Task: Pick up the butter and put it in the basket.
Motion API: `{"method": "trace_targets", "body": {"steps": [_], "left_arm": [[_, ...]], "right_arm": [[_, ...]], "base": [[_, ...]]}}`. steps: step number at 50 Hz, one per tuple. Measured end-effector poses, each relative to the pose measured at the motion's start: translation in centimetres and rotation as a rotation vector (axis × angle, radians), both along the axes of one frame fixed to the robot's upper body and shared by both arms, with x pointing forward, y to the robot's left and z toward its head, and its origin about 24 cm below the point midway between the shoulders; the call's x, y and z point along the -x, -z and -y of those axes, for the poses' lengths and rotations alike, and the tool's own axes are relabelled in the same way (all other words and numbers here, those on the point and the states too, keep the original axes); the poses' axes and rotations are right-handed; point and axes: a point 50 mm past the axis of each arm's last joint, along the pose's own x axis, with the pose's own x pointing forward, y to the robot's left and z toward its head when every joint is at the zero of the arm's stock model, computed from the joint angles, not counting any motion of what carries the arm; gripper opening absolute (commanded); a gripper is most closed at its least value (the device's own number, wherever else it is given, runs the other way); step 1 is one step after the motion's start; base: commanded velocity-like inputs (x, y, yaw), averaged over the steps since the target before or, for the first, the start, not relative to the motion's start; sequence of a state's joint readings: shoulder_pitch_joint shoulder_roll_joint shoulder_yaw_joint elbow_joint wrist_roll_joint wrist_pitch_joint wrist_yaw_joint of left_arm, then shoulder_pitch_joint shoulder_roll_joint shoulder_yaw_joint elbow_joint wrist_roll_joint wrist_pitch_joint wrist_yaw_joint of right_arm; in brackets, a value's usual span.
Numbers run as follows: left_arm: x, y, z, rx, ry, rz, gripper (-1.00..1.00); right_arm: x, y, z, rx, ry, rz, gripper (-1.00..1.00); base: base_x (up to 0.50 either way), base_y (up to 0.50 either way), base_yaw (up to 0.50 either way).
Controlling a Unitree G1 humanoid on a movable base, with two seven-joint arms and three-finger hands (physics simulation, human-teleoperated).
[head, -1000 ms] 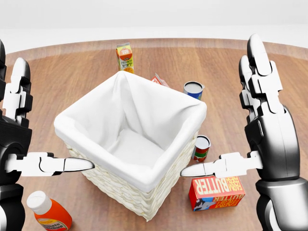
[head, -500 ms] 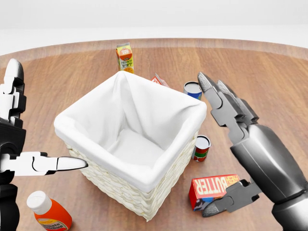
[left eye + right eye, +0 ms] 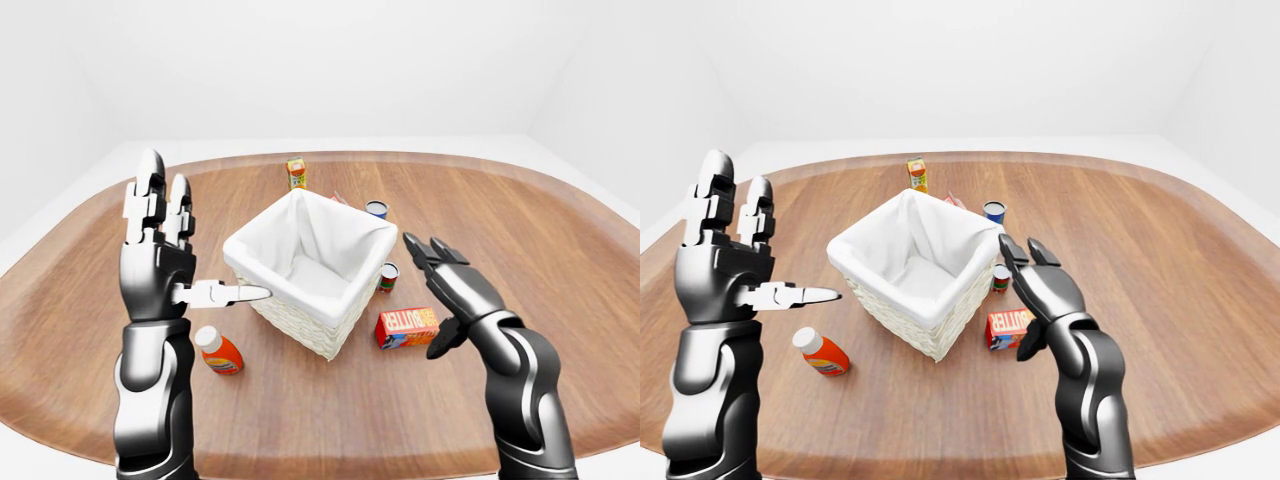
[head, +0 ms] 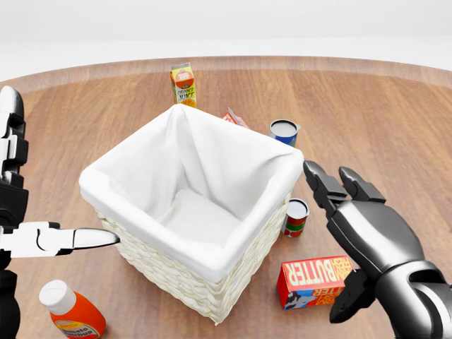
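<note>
Two hands show in my left-eye view. My left hand [image 3: 165, 262] is raised beside the white-lined wicker basket [image 3: 345, 309], fingers spread and holding nothing; I judge it parked clear of the drop path. My right hand [image 3: 452, 290] hovers spread just beside the red rectangular butter box [image 3: 406, 326], which lies on the round wooden table [image 3: 560, 260], positioned for a side approach.

Head view: thumb low near the box's right end, fingers above; contact is not confirmed. The left hand is cut off at the frame edge.

Right-eye view: the box is partly hidden behind my palm.
</note>
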State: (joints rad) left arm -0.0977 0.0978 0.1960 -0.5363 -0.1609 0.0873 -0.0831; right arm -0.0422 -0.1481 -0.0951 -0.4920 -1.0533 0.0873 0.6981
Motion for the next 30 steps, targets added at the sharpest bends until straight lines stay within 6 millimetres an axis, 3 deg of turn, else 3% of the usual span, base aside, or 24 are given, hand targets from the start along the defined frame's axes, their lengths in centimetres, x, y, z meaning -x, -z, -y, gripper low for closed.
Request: {"method": "trace_targets", "body": {"steps": [30], "left_arm": [[-0.2, 0.1, -0.4, 0.007, -0.009, -0.008, 1.00]], "right_arm": [[-4.7, 6.7, 0.4, 0.276, 0.095, -0.302, 1.00]], "base": [[0.00, 0.00, 0.00]]}}
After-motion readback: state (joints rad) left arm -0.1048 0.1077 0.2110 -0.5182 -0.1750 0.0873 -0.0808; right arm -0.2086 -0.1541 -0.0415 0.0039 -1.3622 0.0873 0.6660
